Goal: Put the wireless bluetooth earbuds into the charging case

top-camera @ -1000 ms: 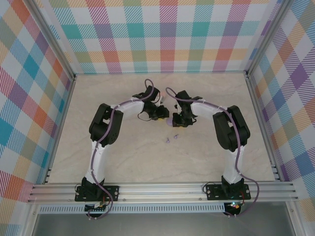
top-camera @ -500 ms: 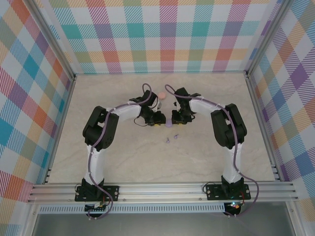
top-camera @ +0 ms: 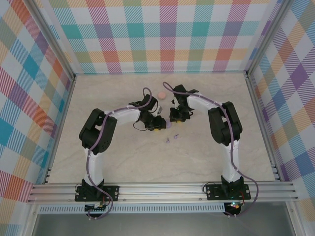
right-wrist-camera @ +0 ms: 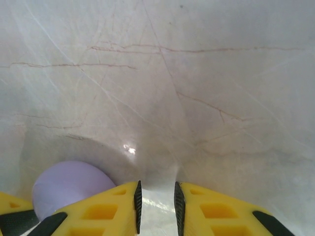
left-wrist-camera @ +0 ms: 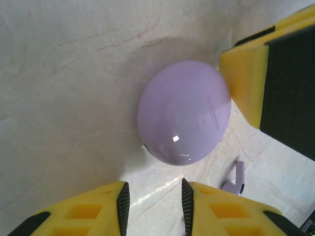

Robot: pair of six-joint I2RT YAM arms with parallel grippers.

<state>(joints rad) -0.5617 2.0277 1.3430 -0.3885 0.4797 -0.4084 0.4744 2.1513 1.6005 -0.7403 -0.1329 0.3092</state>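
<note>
Left gripper [left-wrist-camera: 155, 209] and right gripper [right-wrist-camera: 156, 209]: both narrowly parted, empty. Lilac earbud [left-wrist-camera: 235, 180] lies loose just beside the closed case [left-wrist-camera: 184, 113]. Risk: a finger nudge skids the smooth case, knocking the earbud away.

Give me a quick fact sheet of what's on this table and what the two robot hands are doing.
Surface: pale marble-patterned table
Case: glossy lilac round plastic case, lid looks shut, lying on the table between the two hands
Earbuds: two tiny lilac plastic earbuds, one and another, loose on the table near the case
Other item: pale pink round disc, farther back
Left hand: fingers a narrow gap apart, holding nothing
Right hand: fingers a narrow gap apart, holding nothing, one yellow finger close beside the case
</note>
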